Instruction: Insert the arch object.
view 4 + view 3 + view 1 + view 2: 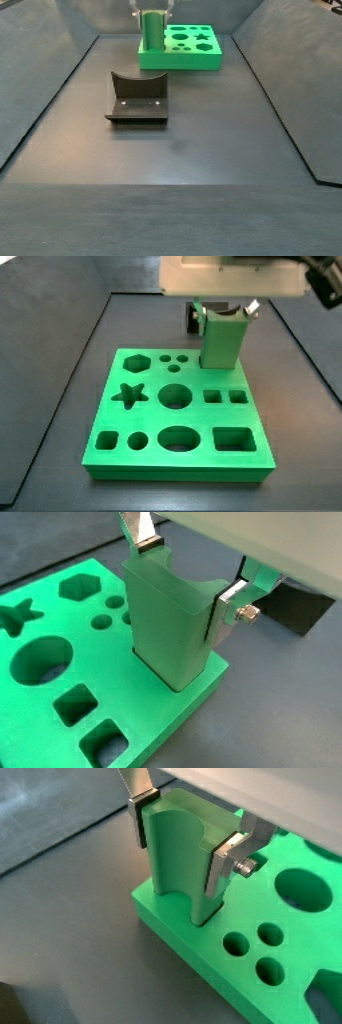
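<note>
The arch object point(174, 622) is a tall grey-green block with a semicircular notch in its upper end, and it looks greener in a wrist view point(174, 863). It stands upright at a corner of the green board point(40, 587), with its lower end in the board. My gripper point(187, 580) is shut on its upper part, one silver finger on each side, as also shows in a wrist view point(183, 843). In a side view the gripper point(225, 306) holds the block point(223, 344) at the board's far right corner point(150, 416). How deep the block sits is hidden.
The board has star, hexagon, round and square holes. The dark fixture point(138, 97) stands on the floor in front of the board point(201, 62) in a side view, and shows beside the board in a wrist view point(297, 610). Dark walls ring the floor.
</note>
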